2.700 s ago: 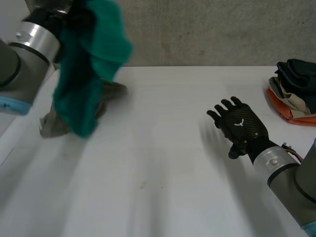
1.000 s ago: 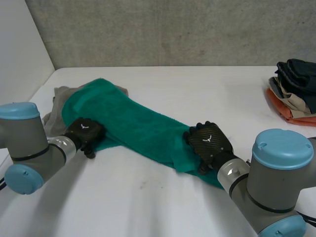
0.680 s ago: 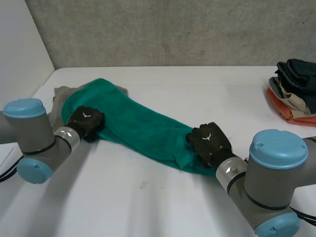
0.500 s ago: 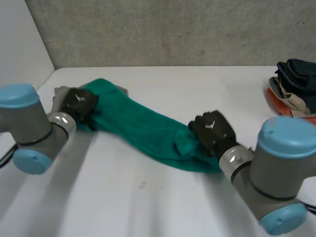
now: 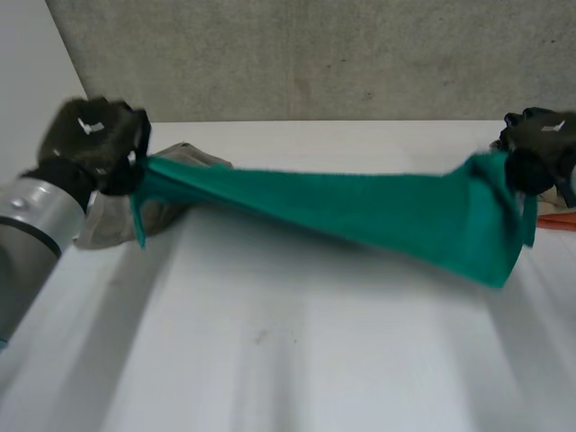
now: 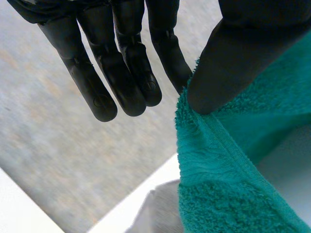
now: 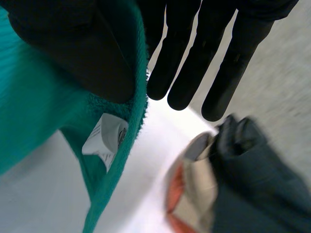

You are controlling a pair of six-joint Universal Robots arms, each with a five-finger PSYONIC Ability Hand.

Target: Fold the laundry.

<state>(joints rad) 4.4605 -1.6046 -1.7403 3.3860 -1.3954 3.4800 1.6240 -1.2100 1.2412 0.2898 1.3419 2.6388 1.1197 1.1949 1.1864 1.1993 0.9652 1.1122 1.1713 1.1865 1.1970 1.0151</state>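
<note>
A green towel hangs stretched in the air above the white table, from left to right. My left hand is shut on its left end: the thumb pinches the towel's hemmed edge against a finger. My right hand is shut on the right end, its thumb pressing the towel's edge against the fingers. A white label hangs from the towel just below that grip.
A grey-beige cloth lies crumpled on the table at the far left, behind the towel. A pile of folded laundry in dark, beige and orange sits at the table's far right. A grey wall runs along the back.
Both hands closed on the towel's ends, lifted it off the table and moved apart, so the towel now hangs stretched between them.
</note>
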